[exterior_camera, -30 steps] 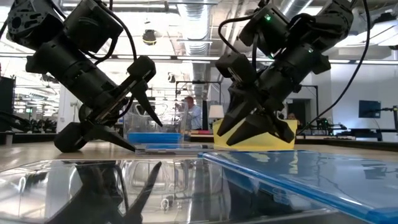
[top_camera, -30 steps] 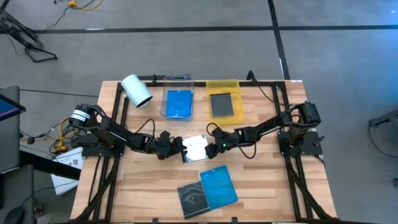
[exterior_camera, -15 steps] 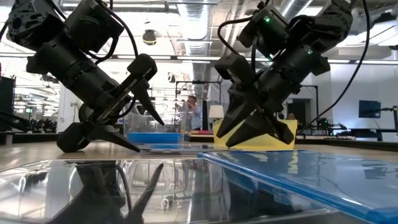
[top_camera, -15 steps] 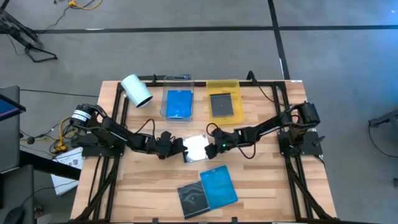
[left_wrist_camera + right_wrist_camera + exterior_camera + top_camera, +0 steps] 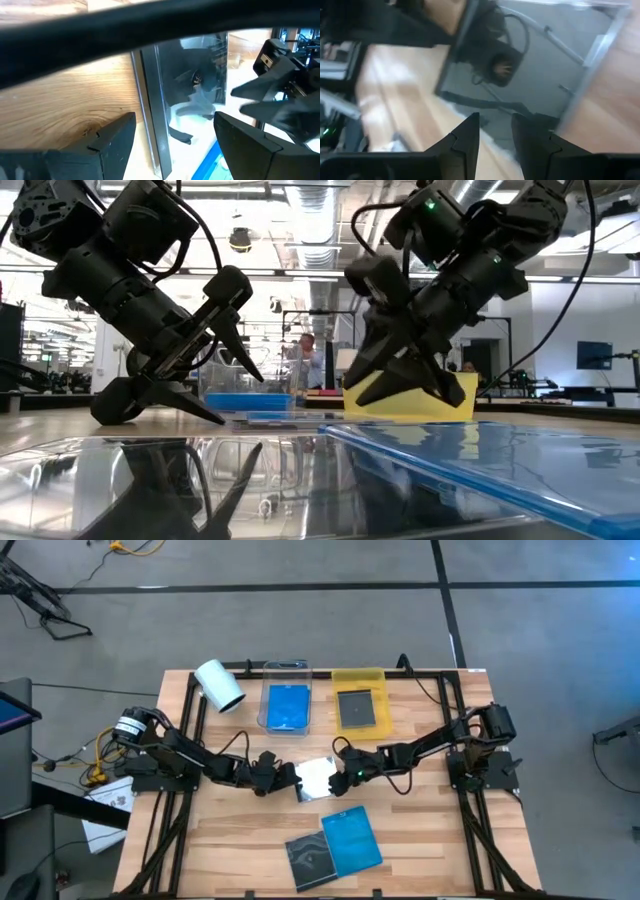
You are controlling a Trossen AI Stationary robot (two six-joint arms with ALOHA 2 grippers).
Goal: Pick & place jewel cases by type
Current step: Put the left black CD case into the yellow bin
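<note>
Clear case (image 5: pixel 316 778) flat at mid-counter (image 5: pixel 420 840), left pincer (image 5: pixel 291 776) at its 9 o'clock edge, fingers wide apart straddling that edge, right pincer (image 5: pixel 338 774) at its 3 o'clock edge, fingers narrowly parted, grip cannot be told; both arms equally near.

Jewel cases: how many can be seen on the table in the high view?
5: a blue one in the clear tray, a dark one in the yellow tray, a clear one mid-table, and a dark and a blue at the front. Stacked ones may be hidden.
</note>
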